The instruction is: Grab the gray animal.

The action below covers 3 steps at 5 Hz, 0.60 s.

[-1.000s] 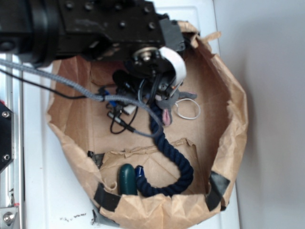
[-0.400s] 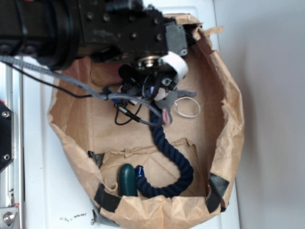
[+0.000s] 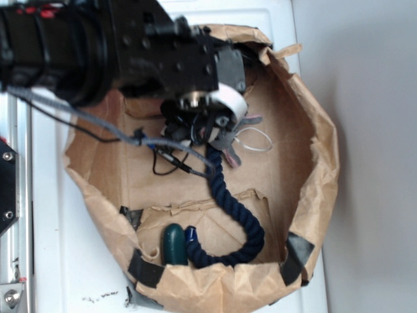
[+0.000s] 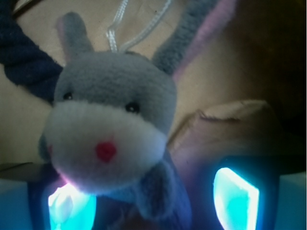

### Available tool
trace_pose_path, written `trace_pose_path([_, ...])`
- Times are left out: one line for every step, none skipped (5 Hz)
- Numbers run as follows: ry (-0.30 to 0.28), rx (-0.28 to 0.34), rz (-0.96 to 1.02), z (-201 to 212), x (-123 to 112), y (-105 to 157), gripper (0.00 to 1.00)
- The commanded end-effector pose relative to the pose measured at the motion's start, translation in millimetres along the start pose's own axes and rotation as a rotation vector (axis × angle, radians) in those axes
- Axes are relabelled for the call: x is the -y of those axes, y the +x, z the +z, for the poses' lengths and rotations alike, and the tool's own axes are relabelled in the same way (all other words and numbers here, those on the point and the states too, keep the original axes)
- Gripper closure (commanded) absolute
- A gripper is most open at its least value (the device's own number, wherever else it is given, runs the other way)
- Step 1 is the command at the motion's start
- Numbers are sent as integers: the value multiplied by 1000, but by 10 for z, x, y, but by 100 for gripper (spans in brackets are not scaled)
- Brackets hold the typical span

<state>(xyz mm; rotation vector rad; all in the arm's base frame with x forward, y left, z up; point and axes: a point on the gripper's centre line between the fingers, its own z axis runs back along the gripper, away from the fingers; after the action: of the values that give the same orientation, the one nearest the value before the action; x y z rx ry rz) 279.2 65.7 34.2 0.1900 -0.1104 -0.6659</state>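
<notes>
Wrist view: the gray animal [image 4: 112, 139] fills the frame, face-on (cream muzzle, red nose), between the tool's [image 4: 153, 201] glowing pads; grip unclear. Exterior view shows its navy rope tail [image 3: 238, 212] curling through the paper bag [image 3: 313, 176].

The gray animal [image 4: 111, 139], a plush with cream muzzle, red nose and pink-lined ears, is facing the wrist camera, its navy rope tail curling away.

Bulky black screw-studded arm [image 3: 98, 45], braided gray cable [image 3: 98, 125], white wrist band [image 3: 229, 99].
</notes>
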Motion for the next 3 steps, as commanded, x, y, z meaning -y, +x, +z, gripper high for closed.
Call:
trace_pose_path([14,38,22,93,-51,124,100])
trace_pose_path([-12,49,13,164,-54,92,100])
trace_pose_path([-21,56,10,214,-39,102,100])
